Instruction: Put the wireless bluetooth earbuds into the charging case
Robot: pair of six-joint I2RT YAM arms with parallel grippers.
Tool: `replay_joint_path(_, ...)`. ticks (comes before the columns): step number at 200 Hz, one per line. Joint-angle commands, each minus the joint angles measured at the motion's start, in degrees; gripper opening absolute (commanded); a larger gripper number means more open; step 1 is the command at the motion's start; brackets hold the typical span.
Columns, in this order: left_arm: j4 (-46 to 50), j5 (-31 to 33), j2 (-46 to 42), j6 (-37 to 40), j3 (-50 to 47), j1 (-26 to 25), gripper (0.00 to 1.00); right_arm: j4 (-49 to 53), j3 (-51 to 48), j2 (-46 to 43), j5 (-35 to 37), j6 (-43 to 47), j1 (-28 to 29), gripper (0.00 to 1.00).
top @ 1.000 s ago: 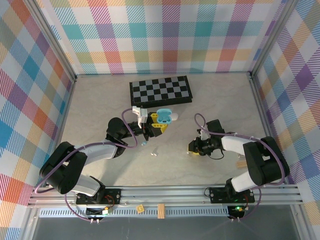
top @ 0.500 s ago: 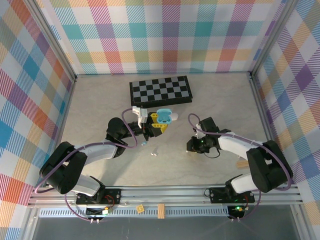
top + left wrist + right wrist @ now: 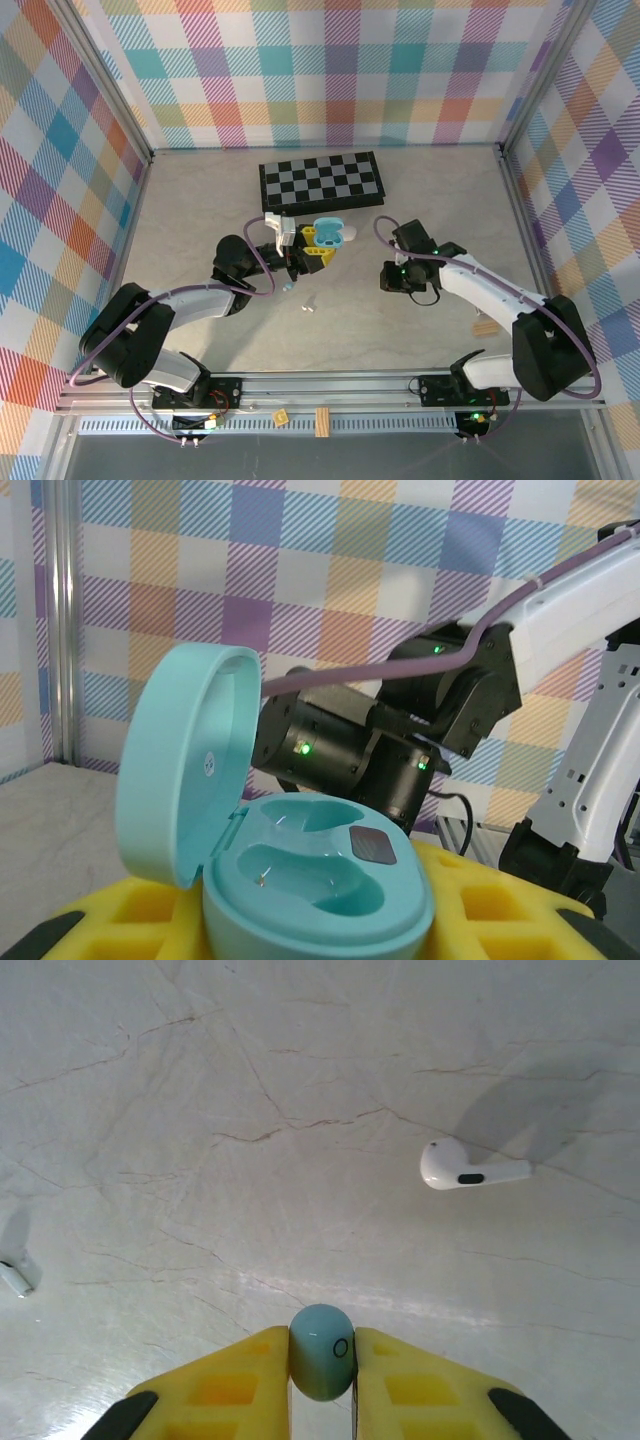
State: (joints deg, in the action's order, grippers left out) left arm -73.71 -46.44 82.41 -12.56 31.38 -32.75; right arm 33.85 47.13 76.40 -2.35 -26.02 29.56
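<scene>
The light blue earbud (image 3: pixel 322 1352) is pinched between the 2 yellow fingers (image 3: pixel 250 1375) of the right gripper (image 3: pixel 321 1360). Its rounded head pokes out past the tips, its stem is hidden between them, and it appears to hang above the table (image 3: pixel 200 1110).

We judge the pick done and the carry to the case in hand. The teal charging case (image 3: pixel 318 885), with its lid (image 3: pixel 175 760) tipped back, sits clamped between the left gripper's (image 3: pixel 316 925) pads, and both wells look empty. From above, the right gripper is well to the right of the case, with bare table between.

The next move calls for bringing the bud over 1 open well, stem down, and easing it in. The wells are shaped, so alignment matters. 1 white earbud (image 3: pixel 470 1167) lies on the table beyond the right fingers, apart from them.
</scene>
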Motion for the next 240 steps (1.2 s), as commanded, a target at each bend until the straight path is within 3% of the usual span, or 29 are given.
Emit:
replay_joint_path(1,-2.95,-0.58,1.22,0.79,1.19,0.58,0.39,8.25,4.28,1.81,7.36,1.74,1.88,0.20)
replay_joint_path(67,-2.59,0.02,2.38,1.17,1.49,0.75,0.39,16.87,12.35,7.12,17.67,4.25,6.34,0.20)
replay_joint_path(118,-0.78,0.82,1.14,1.79,0.52,2.24,0.39,18.00,14.08,7.74,21.30,5.53,8.64,0.20)
replay_joint_path(181,10.46,1.26,-2.09,8.78,0.62,2.61,0.38,2.89,9.37,-9.47,7.88,11.51,8.88,0.18)
replay_joint_path(240,13.64,-1.35,-4.21,9.22,1.12,2.46,0.38,-6.81,11.40,-16.17,-7.39,21.10,8.99,0.18)
